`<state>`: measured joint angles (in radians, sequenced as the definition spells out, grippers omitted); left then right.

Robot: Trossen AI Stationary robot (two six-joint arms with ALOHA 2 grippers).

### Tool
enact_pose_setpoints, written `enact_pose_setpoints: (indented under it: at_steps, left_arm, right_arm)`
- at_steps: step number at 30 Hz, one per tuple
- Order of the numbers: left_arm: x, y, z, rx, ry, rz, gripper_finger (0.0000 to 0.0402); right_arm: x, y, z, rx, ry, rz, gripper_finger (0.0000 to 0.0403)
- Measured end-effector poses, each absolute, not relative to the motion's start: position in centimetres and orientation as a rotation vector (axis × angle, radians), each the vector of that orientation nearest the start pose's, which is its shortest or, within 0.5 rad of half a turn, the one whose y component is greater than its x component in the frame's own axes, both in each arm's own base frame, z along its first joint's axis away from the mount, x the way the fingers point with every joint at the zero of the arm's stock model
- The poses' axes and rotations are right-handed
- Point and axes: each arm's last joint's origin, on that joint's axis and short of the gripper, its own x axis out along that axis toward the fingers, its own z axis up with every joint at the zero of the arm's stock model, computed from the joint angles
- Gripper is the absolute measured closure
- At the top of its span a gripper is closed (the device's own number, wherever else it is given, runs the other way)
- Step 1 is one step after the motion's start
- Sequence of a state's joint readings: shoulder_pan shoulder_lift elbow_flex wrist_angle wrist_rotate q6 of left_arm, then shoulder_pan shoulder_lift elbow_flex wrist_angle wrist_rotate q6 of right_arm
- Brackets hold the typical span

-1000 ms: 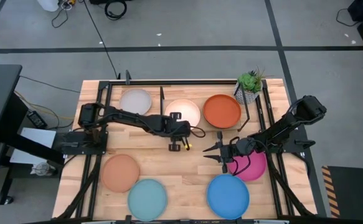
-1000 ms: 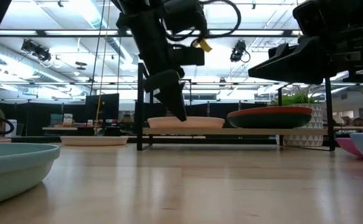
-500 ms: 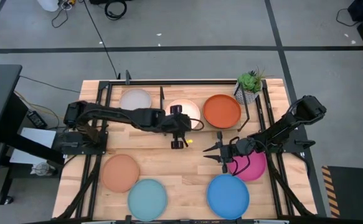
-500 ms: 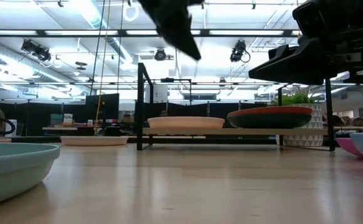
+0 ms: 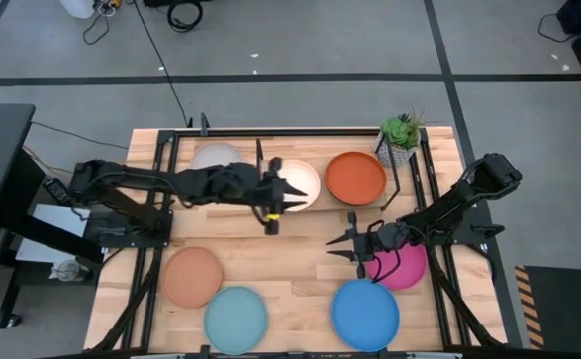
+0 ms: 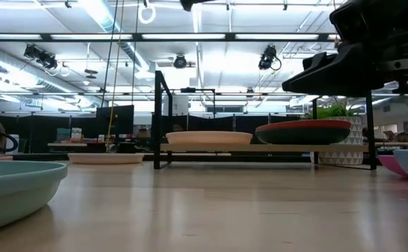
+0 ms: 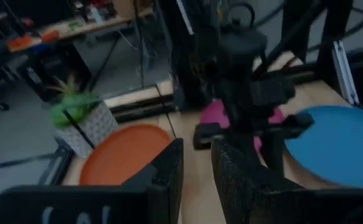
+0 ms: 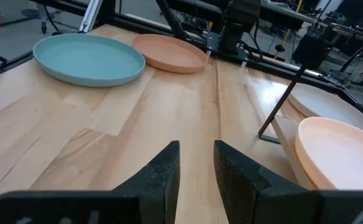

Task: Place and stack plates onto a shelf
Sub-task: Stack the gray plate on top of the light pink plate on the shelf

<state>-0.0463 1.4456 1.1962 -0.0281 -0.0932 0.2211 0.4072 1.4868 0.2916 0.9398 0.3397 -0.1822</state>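
Observation:
The shelf [image 5: 321, 206] carries the pale peach plate [image 5: 300, 182] and the orange plate [image 5: 356, 177]; in the low view a dark teal plate [image 6: 303, 135] shows under the orange one. The grey-white plate [image 5: 215, 157] lies left of the shelf, partly behind my left arm. Tan [image 5: 192, 276], light blue [image 5: 236, 317], bright blue [image 5: 365, 314] and magenta [image 5: 402, 266] plates lie on the near half of the table. My left gripper [image 5: 282, 195] hovers open, high over the peach plate's left edge, pointing right. My right gripper [image 5: 338, 248] waits open beside the magenta plate.
A potted green plant [image 5: 400, 138] stands at the shelf's far right corner. Black frame rails [image 5: 162, 170] run along the table's left and right sides. Bare wood [image 5: 285, 257] lies between the shelf and the near plates.
My left gripper has risen from about plate height in front of the peach plate, leaving the low view's top, and has drawn back toward the table's left and far edge. The peach plate has stayed on the shelf.

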Motion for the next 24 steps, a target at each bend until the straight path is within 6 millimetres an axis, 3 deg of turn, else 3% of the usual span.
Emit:
enact_pose_setpoints:
  at_steps: [11,24]
  left_arm:
    - [27.9,1.2,31.6,0.162,0.284,0.222,0.0311]
    - [22.9,3.8,27.3,0.048,0.368,0.508,0.0311]
  right_arm:
    - [21.9,8.7,13.7,-0.268,0.228,0.093,0.0298]
    - [21.9,8.7,13.6,-0.264,0.236,0.089,0.0298]
